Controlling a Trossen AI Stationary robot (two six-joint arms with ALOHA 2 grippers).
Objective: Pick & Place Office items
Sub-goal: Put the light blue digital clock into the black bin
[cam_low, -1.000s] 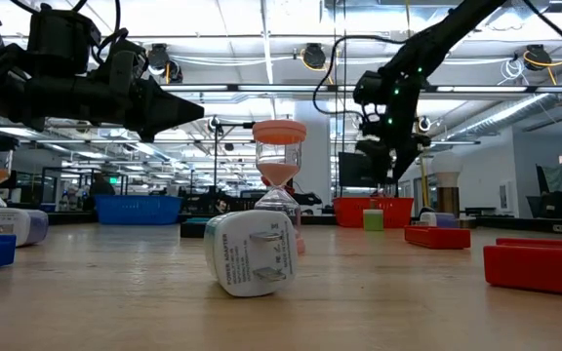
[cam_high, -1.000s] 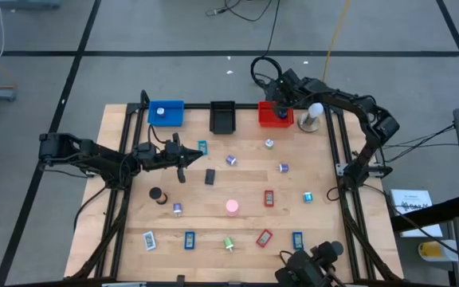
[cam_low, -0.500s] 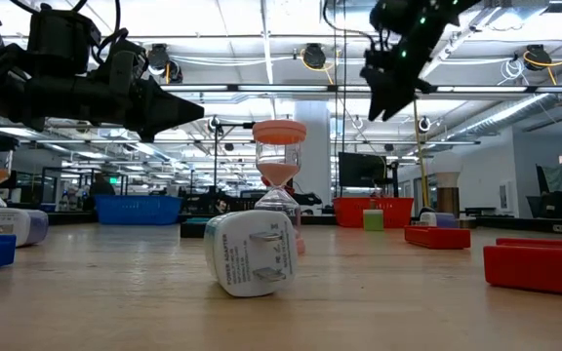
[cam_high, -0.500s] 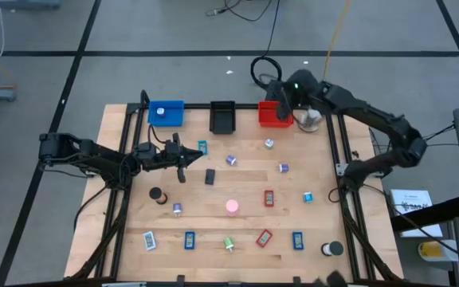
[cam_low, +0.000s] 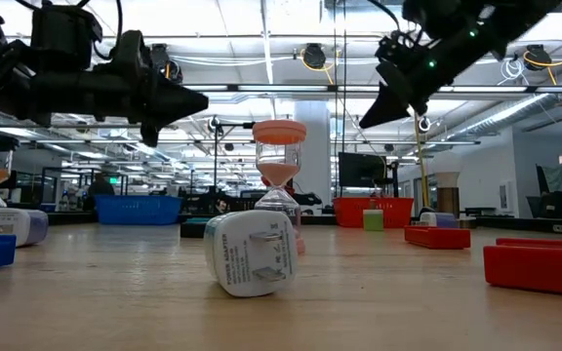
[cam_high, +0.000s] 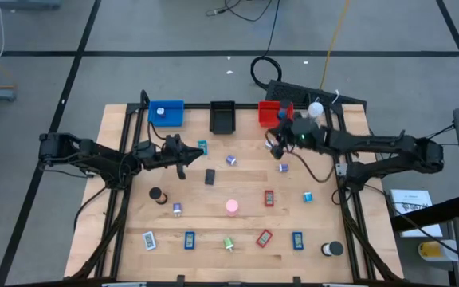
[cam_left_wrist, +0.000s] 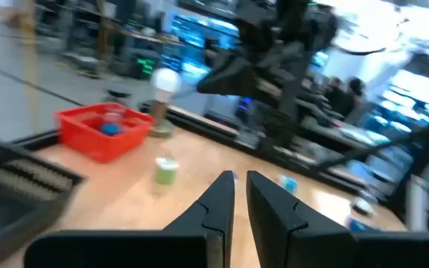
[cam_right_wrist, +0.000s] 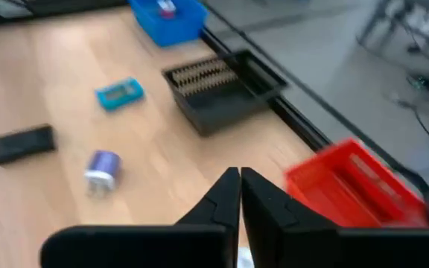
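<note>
Both arms over the far half of the table, both pincers narrow, nothing held.

Right gripper (cam_high: 276, 137) hangs in the air just in front of the red tray (cam_high: 271, 114), near the small silver-purple cylinder (cam_high: 268, 144); its fingers (cam_right_wrist: 228, 195) are nearly together with only a thin gap. Left gripper (cam_high: 191, 154) sits just beside the teal rectangle (cam_high: 202, 147), above the black rectangle (cam_high: 210, 177); fingers (cam_left_wrist: 220, 199) likewise a narrow slit, empty. Office items lie scattered on the table (cam_high: 325, 219): purple cylinders (cam_high: 230, 159) mid-table, pink cylinder (cam_high: 232, 207) at centre, red rectangles (cam_high: 268, 198) and blue rectangles (cam_high: 190, 240) toward the near edge, green cylinder (cam_high: 229, 243) near the front. Blue tray (cam_high: 166, 112) and black tray (cam_high: 223, 117) are at the far edge.
</note>
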